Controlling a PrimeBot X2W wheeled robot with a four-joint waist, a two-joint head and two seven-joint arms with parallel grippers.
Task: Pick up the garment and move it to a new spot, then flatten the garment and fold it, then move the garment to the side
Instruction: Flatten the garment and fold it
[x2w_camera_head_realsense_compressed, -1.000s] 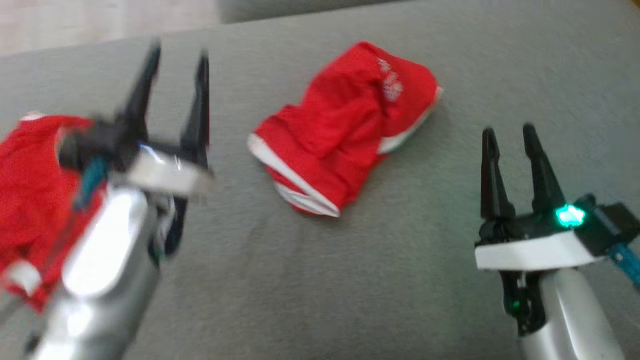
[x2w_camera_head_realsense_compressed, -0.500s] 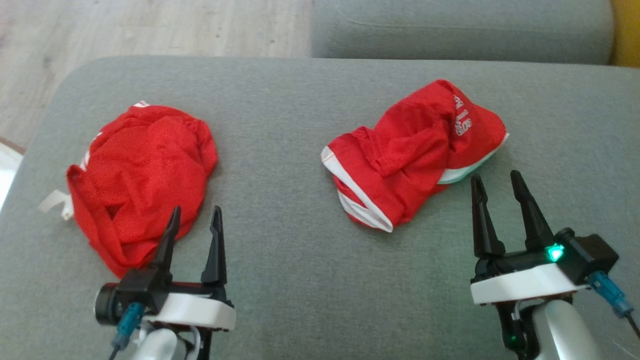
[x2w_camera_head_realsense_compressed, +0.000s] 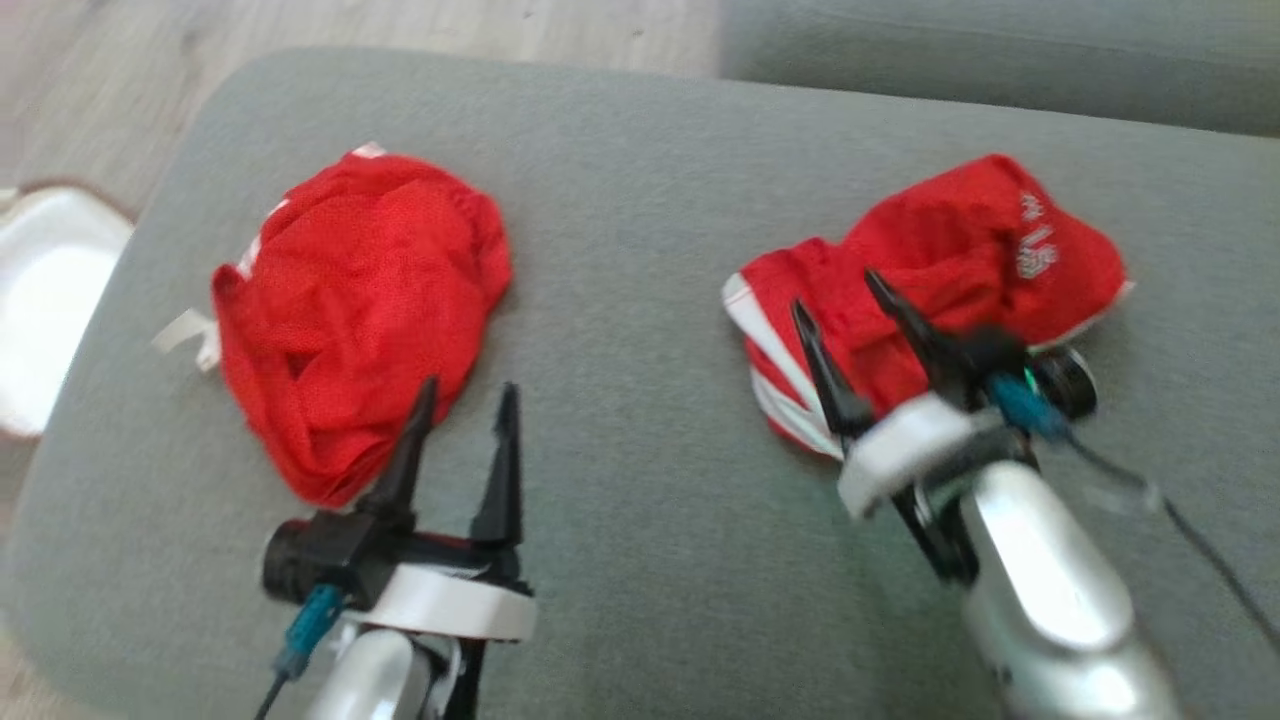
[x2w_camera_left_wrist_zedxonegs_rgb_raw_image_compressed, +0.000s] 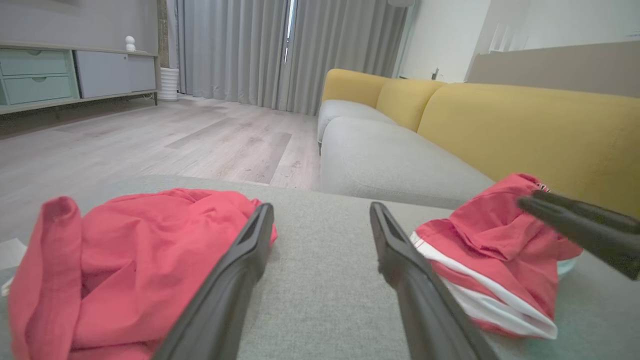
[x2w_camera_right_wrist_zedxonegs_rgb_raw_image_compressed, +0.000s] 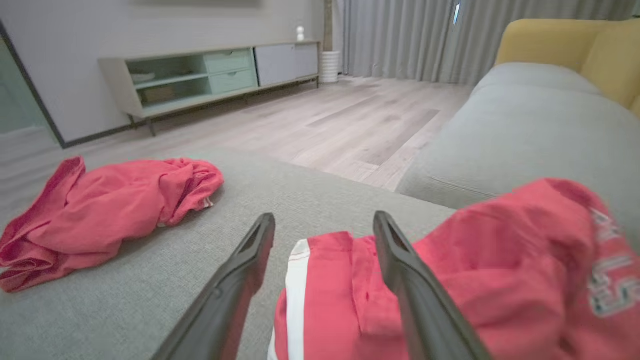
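Grey cushion (x2w_camera_head_realsense_compressed: 630, 250). Striped red garment (x2w_camera_head_realsense_compressed: 960, 240) lies crumpled at 2 o'clock on it. Right gripper (x2w_camera_head_realsense_compressed: 833, 290) over its near edge, jaws spread, pinching nothing. Second red garment (x2w_camera_head_realsense_compressed: 360, 300) at 10 o'clock. Left gripper (x2w_camera_head_realsense_compressed: 470, 385) just beside it, at its 5 o'clock, jaws spread, empty.

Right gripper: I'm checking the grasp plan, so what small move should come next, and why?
Probably lower the right gripper and close on the white-striped edge of the lettered red garment: its open jaws hang over that edge, holding nothing.
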